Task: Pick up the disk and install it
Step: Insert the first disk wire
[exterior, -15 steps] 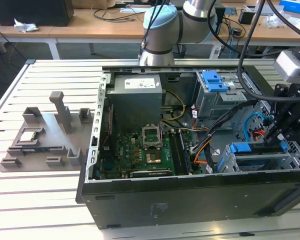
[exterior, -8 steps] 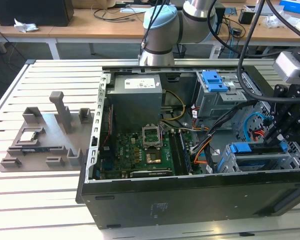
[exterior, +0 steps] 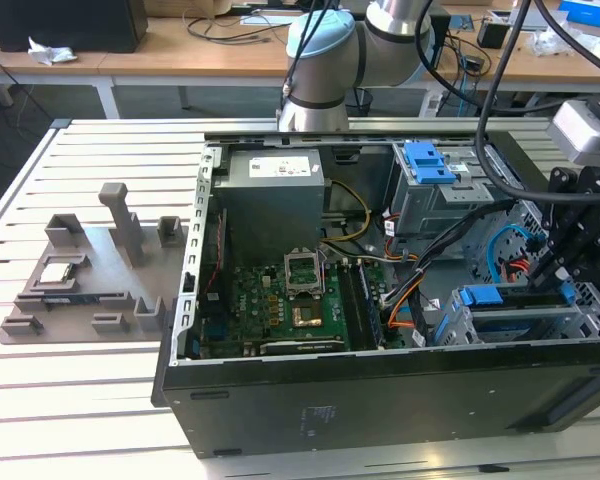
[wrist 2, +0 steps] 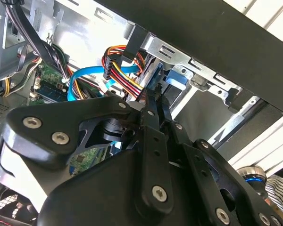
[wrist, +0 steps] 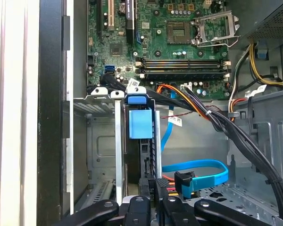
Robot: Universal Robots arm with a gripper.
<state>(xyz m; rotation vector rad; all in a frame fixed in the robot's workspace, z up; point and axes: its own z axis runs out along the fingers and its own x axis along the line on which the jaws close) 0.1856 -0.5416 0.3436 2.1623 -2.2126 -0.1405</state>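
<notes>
While my pincer point(exterior: 565, 262), fingers drawn together, hangs at the exterior view's right, the disk point(exterior: 515, 298) sits slotted in its cage point(exterior: 460, 330); I judge seating needs a straight push.

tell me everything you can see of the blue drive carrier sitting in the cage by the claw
The blue drive carrier looks like moulded plastic, with a darker blue handle tab at its end and a paler block below it. It stands on edge, slotted between the silver metal rails of the drive cage at the case's edge. In the exterior view its blue end shows atop the cage, beside the black claw. Orange and blue cables run close behind it. The drive's own body is mostly hidden.
</notes>
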